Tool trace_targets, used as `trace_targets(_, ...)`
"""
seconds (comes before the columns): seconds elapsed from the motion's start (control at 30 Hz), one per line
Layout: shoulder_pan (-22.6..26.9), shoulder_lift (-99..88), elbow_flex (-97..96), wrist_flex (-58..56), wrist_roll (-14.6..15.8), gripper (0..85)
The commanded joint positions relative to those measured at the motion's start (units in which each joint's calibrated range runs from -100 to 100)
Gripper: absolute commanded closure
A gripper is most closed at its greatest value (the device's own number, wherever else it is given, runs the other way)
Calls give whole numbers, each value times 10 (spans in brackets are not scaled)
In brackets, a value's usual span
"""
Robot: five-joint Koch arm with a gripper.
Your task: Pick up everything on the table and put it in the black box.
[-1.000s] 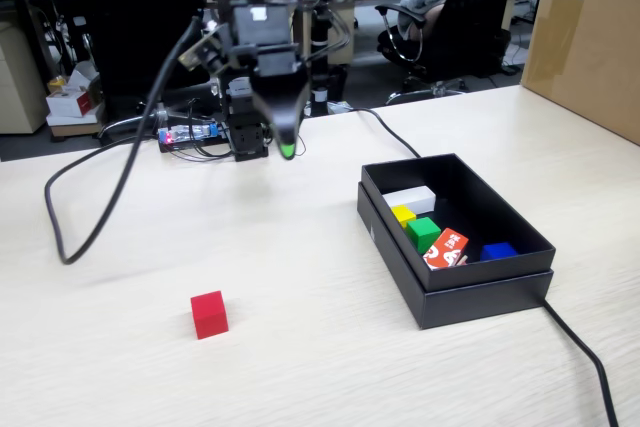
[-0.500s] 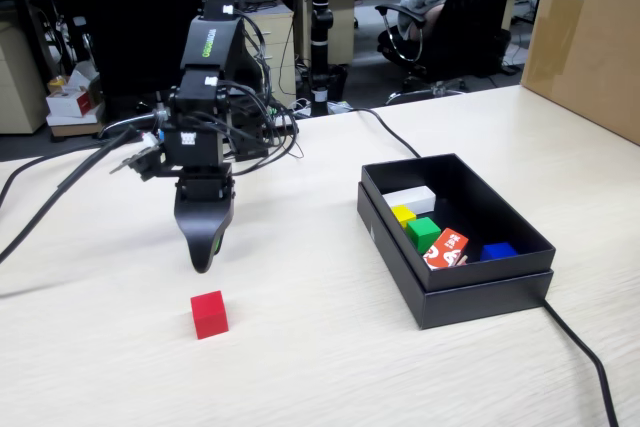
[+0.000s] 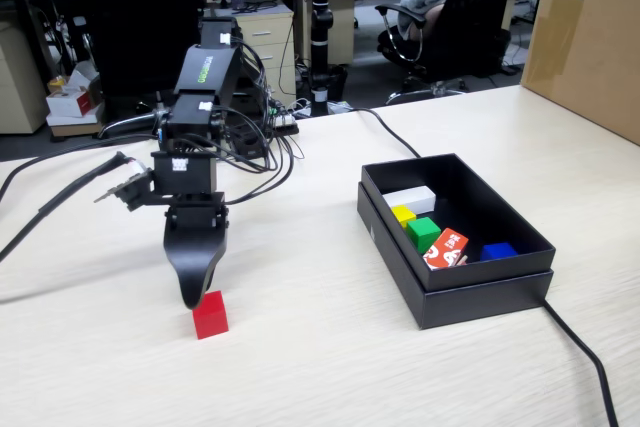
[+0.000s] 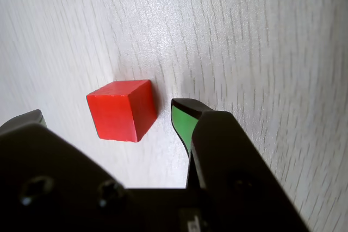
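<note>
An office: behind the pale wood-grain desk (image 3: 320, 367) stand black swivel chairs (image 3: 470, 17), other desks with drawer units (image 3: 255, 32), cluttered worktops, and a big brown cardboard carton (image 3: 585, 42).

Over the last second, your arm has swung from above the cable junction near the table's far edge, across to the left of the fixed view and downward. Half a second ago the gripper (image 3: 192, 297) hung clearly above the red cube (image 3: 210, 314); now its tip sits just beside the cube's upper left corner in that view. In the wrist view, the red cube (image 4: 123, 110) lies ahead of the parted fingers, nearer the green-padded finger (image 4: 184, 120) than the other tip, with a narrow gap of bare table between pad and cube.
</note>
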Motion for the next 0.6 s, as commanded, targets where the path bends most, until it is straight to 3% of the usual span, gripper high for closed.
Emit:
trace_targets(0.0, 0, 3, 57, 20, -16, 399)
trace_targets(0.57, 6, 45, 71, 20, -20, 408)
